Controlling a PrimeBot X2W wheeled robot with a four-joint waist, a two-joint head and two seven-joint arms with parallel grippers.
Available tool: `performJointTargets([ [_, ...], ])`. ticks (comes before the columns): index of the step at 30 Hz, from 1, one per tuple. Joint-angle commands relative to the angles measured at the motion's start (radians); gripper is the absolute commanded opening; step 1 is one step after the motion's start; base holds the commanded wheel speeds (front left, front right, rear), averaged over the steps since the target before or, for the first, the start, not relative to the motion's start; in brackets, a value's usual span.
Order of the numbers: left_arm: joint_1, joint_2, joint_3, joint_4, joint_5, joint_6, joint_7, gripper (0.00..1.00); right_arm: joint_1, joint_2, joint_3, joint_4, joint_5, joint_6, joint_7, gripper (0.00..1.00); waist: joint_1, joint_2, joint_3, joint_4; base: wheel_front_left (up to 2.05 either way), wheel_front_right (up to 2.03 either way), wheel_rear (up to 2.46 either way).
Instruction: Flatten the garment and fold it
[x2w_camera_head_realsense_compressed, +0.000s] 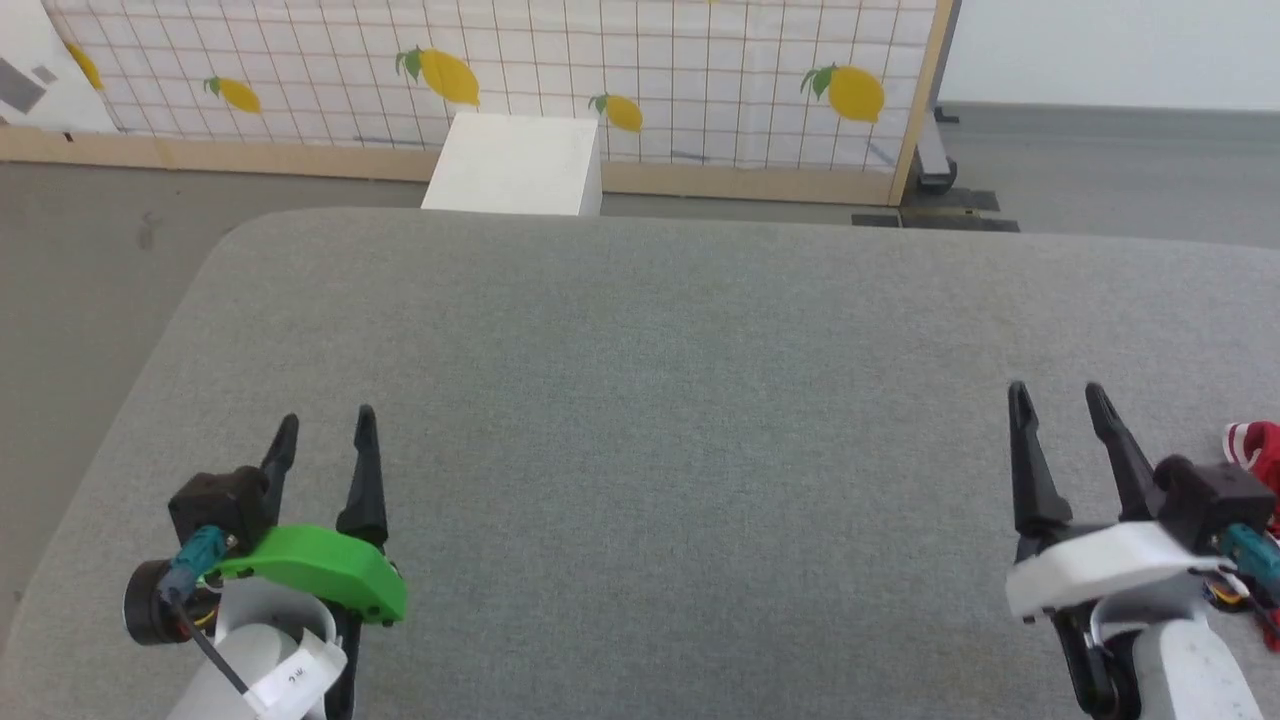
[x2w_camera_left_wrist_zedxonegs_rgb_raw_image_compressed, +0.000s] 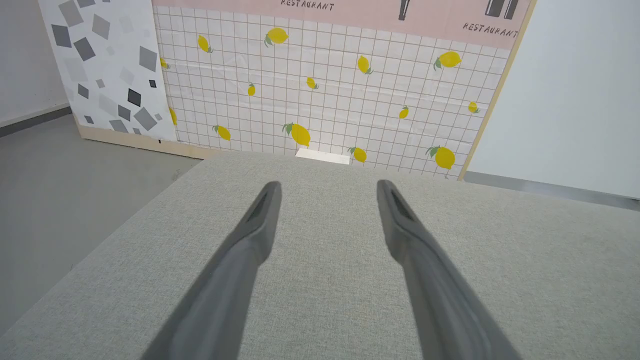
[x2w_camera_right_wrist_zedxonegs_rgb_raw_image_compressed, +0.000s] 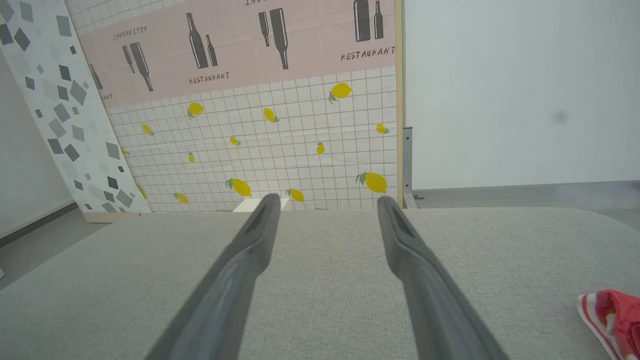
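A small part of the red garment (x2w_camera_head_realsense_compressed: 1256, 450) with red-white striped trim lies at the right edge of the grey padded table (x2w_camera_head_realsense_compressed: 640, 400), and the rest is cut off by the frame. In the right wrist view the garment (x2w_camera_right_wrist_zedxonegs_rgb_raw_image_compressed: 612, 315) shows at the lower right, beside the fingers. My right gripper (x2w_camera_head_realsense_compressed: 1058, 398) hovers open over the table just left of it, nothing between its fingers; the right gripper (x2w_camera_right_wrist_zedxonegs_rgb_raw_image_compressed: 325, 200) shows the same gap. My left gripper (x2w_camera_head_realsense_compressed: 327, 425) is open and empty at the lower left, seen as the left gripper (x2w_camera_left_wrist_zedxonegs_rgb_raw_image_compressed: 327, 186) over bare fabric.
A white box (x2w_camera_head_realsense_compressed: 518, 165) stands on the floor behind the table's far edge. A lemon-print panel (x2w_camera_head_realsense_compressed: 500, 70) in a wooden frame closes off the back. Grey floor (x2w_camera_head_realsense_compressed: 90, 260) lies to the left of the table's rounded corner.
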Motion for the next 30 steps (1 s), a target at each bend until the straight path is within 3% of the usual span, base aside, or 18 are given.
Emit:
performJointTargets([
  [1, 0.021, 0.006, -0.005, 0.006, 0.010, -0.004, 0.002, 1.00, 0.022, 0.001, -0.012, 0.000, -0.012, -0.001, 0.002, 1.00, 0.0001, 0.0000, -0.007, -0.003, 0.00, 0.00, 0.00],
  [9, 0.025, 0.019, -0.034, 0.015, 0.000, -0.045, 0.026, 1.00, 0.066, 0.001, -0.041, -0.009, -0.037, -0.001, 0.017, 1.00, 0.0001, 0.0000, -0.020, -0.007, 0.00, 0.00, 0.00],
  [30, 0.019, 0.023, -0.038, 0.017, -0.032, -0.054, 0.041, 1.00, 0.092, 0.001, -0.044, -0.026, -0.016, -0.001, 0.044, 1.00, 0.0001, 0.0000, -0.013, -0.005, 0.00, 0.00, 0.00],
])
